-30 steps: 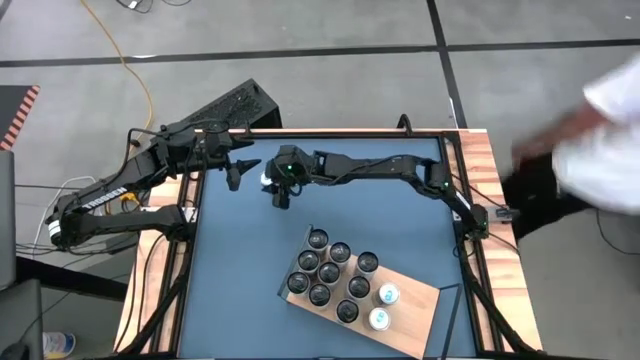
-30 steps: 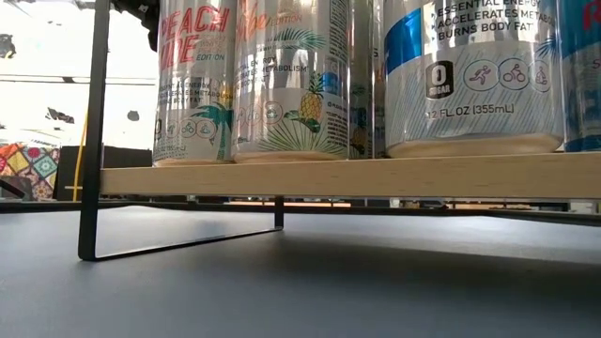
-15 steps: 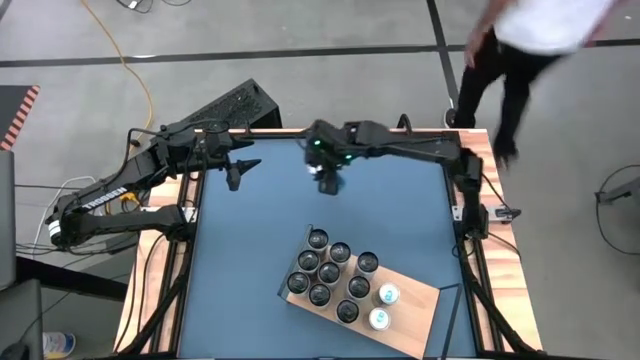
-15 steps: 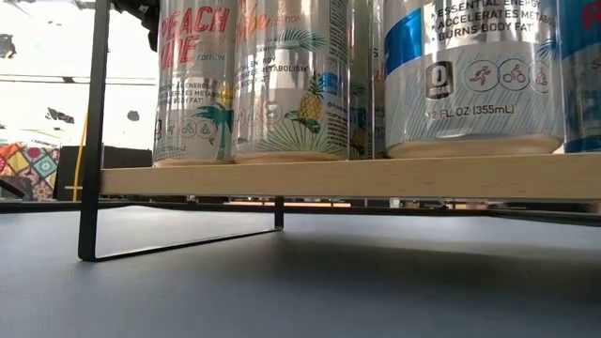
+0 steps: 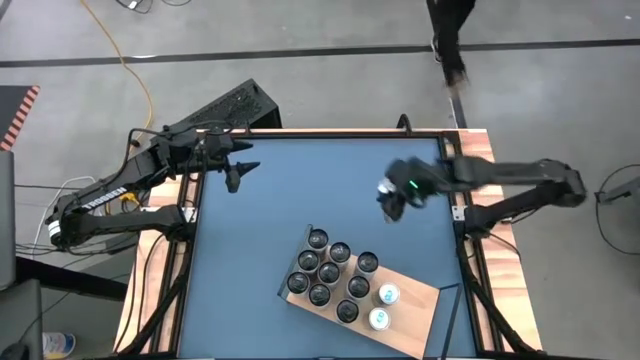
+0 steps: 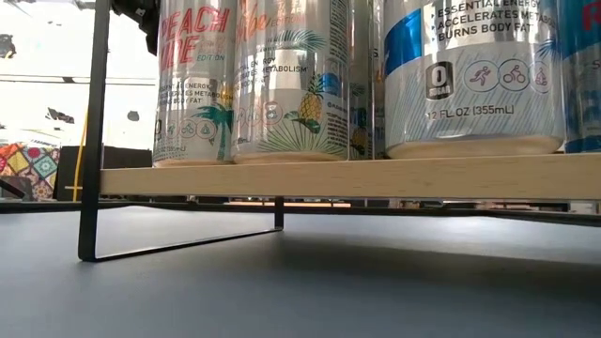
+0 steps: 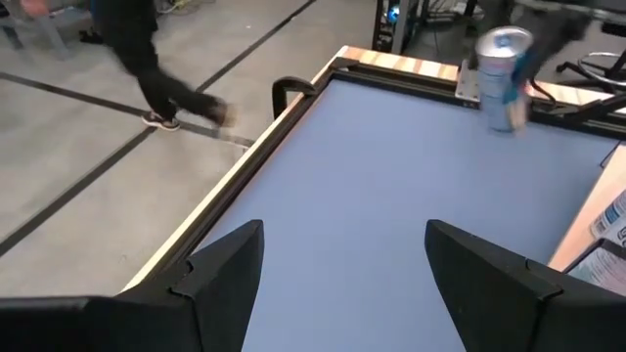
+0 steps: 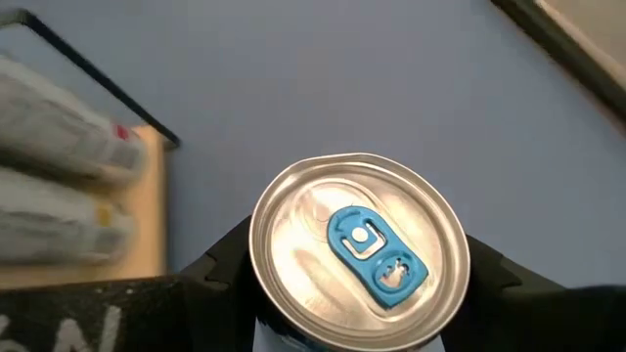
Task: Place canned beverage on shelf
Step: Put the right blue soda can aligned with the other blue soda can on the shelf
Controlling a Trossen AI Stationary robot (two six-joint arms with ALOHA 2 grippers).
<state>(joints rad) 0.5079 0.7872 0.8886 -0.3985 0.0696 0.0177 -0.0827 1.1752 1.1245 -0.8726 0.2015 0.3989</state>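
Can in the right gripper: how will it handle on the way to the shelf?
The can looks tall and narrow, so probably tippy when set down. Its smooth metal wall may slip between the right gripper fingers. Tab looks unopened, so likely full and heavy. The shelf still has bare board at its right end.

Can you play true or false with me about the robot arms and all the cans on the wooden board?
1. The right gripper is holding a can with a blue tab. True.
2. The shelf has no cans on it. False: many cans already stand on it.
3. The left gripper is holding a can. False: its fingers are apart with nothing between them.
4. The held can is upright. True.
5. The held can is already standing on the shelf. False: it is over the blue table, off to the side of the shelf.
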